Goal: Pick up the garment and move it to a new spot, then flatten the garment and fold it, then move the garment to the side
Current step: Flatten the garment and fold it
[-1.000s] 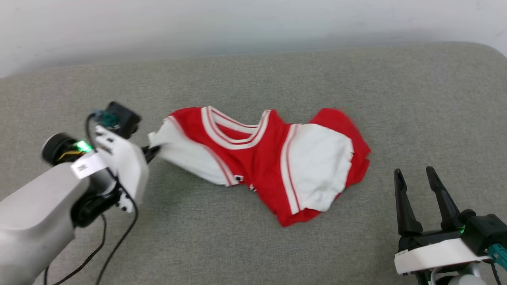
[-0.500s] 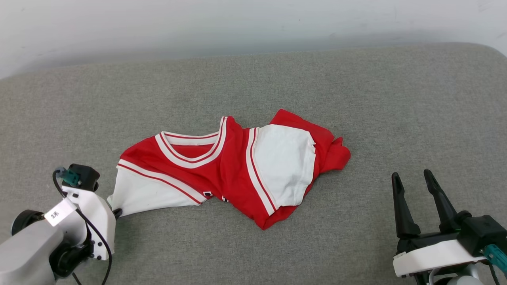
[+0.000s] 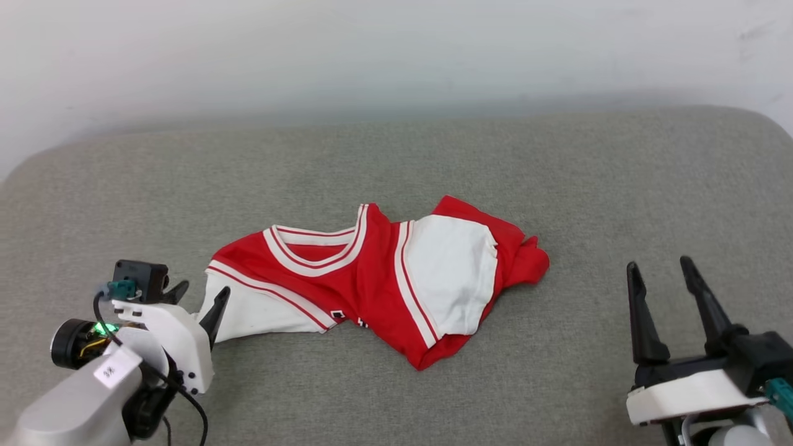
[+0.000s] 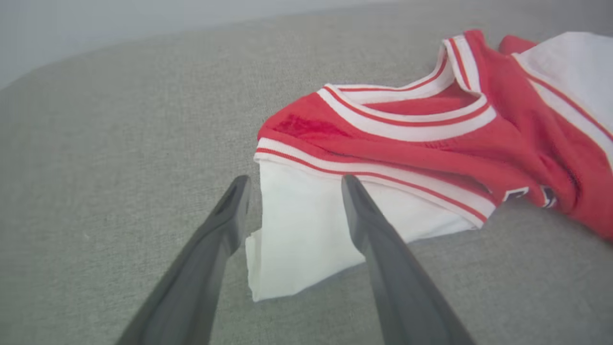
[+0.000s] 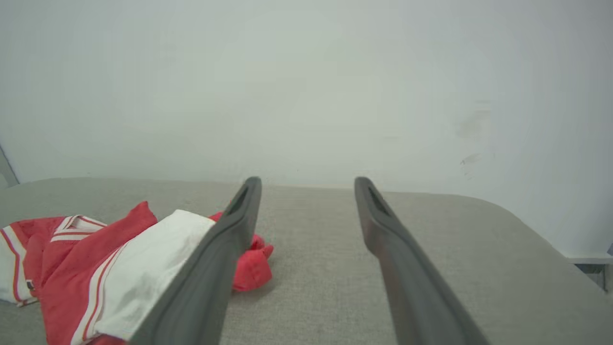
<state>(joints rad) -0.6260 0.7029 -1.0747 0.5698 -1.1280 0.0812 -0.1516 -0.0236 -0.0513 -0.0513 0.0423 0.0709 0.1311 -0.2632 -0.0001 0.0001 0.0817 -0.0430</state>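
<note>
The cushion [image 3: 557,186] is carrying the garment [image 3: 365,279] about its middle, a little toward the left edge, and well apart from the right edge. A second ago the garment was lying farther back and was being pulled by one sleeve toward the near left. Now it is resting, no longer being dragged. The head camera is also tilting, so part of the shift in that view is the camera's own.

The garment is lying crumpled. The striped neck is facing up, one white sleeve is folded over the red body, and a red lump is bunching at the right end.

The left end effector [image 4: 295,179] is the real change. Half a second ago it was clamped on the white sleeve [image 4: 297,230]. Now its fingers are standing apart, with the sleeve lying slack on the cushion between and beneath them. The outer, left-hand finger is not touching the cloth; whether the inner, right-hand one is touching it cannot be told.

The right end effector [image 3: 659,264] is hanging over the near right of the cushion, fingers apart and empty, well clear of the garment, as it was a second ago.

The release is probably closing the moving step. The garment is sitting in its new spot, and flattening is coming next, likely needing both sleeves drawn outward and the bunched right end pulled straight.
</note>
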